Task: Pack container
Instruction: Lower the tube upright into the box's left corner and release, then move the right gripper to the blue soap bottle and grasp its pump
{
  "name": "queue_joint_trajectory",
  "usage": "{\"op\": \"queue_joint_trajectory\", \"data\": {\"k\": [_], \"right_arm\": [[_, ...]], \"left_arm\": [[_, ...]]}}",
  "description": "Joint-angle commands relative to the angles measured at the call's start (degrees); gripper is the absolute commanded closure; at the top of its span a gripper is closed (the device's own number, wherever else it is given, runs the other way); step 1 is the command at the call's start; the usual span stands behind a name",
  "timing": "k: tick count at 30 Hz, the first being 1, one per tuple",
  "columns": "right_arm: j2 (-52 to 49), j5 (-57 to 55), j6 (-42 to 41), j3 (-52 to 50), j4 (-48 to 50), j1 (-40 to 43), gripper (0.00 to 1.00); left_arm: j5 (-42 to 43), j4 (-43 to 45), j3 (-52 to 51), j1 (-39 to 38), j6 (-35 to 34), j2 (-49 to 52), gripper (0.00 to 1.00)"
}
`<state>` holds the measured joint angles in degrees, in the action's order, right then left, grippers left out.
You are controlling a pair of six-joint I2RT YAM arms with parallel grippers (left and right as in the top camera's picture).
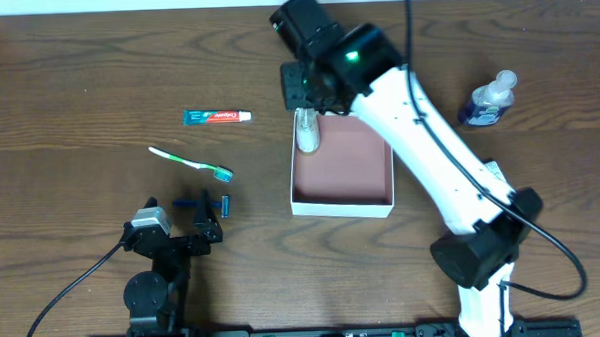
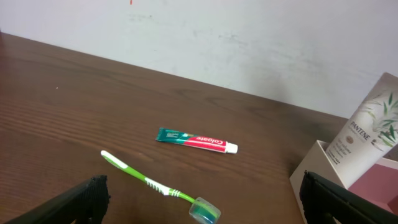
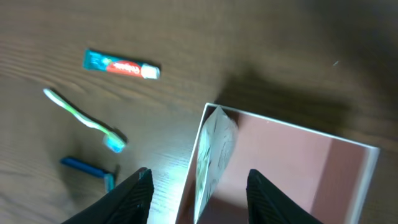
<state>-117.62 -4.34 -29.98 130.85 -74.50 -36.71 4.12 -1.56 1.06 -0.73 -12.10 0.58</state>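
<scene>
Brown wood table (image 1: 57, 97), toiletries scattered on the left half. Nearest the robot, the left gripper (image 2: 204, 182) sits raised by its base. Its jaws are spread wide with nothing between them, and it faces the toothbrush (image 2: 149, 182). A blue razor (image 3: 84, 167) lies just beside that gripper, on the near side of the toothbrush. Further out lies the toothpaste (image 2: 196, 140), flat, apart from the brush, cap end toward the container (image 1: 341, 203).

The container sits mid-table, right of the toothpaste, pink floor mostly bare. One item is in: a white tube (image 2: 367, 137), tilted, leaning in the far-left corner against the left wall. The right gripper (image 3: 199, 179) hovers straight above it. Its jaws are well apart, and the tube is below them, apparently not pinched. Far right stands a bottle (image 1: 488, 100) of blue liquid, well apart from the container.

Step, as judged: the tube is dropped off and the right arm is at the release point. Packing looks barely begun, with five items on the table.

The next move calls for a straight lift so the fingers don't knock the leaning tube. Then the next pick, likely the toothpaste, which is nearest the container. It lies flat, so it needs a low pinch across its narrow width. The razor suits the left arm.
</scene>
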Motion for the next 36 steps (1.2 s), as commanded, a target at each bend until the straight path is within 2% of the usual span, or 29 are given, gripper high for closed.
{"op": "queue_joint_trajectory", "data": {"k": [1, 11, 16, 21, 27, 36], "right_arm": [[5.73, -2.8, 1.95, 6.64, -3.63, 3.52, 0.49], [7.87, -5.53, 0.02, 8.92, -16.76, 24.39, 0.4], [6.08, -3.93, 1.03, 8.9, -18.78, 34.27, 0.34], [3.26, 0.74, 4.42, 8.9, -19.63, 41.66, 0.23], [-1.95, 0.96, 6.78, 8.85, -20.63, 45.9, 0.21], [-10.1, 1.81, 7.58, 8.85, -20.41, 46.34, 0.21]], "left_arm": [[0.66, -2.1, -0.83, 0.35, 0.48, -0.35, 0.02], [0.66, -2.1, -0.83, 0.35, 0.48, -0.35, 0.02], [0.66, -2.1, -0.83, 0.35, 0.48, -0.35, 0.02], [0.66, -2.08, -0.83, 0.35, 0.48, -0.35, 0.02], [0.66, -2.1, -0.83, 0.35, 0.48, -0.35, 0.02], [0.66, -2.1, -0.83, 0.35, 0.5, -0.35, 0.02]]}}
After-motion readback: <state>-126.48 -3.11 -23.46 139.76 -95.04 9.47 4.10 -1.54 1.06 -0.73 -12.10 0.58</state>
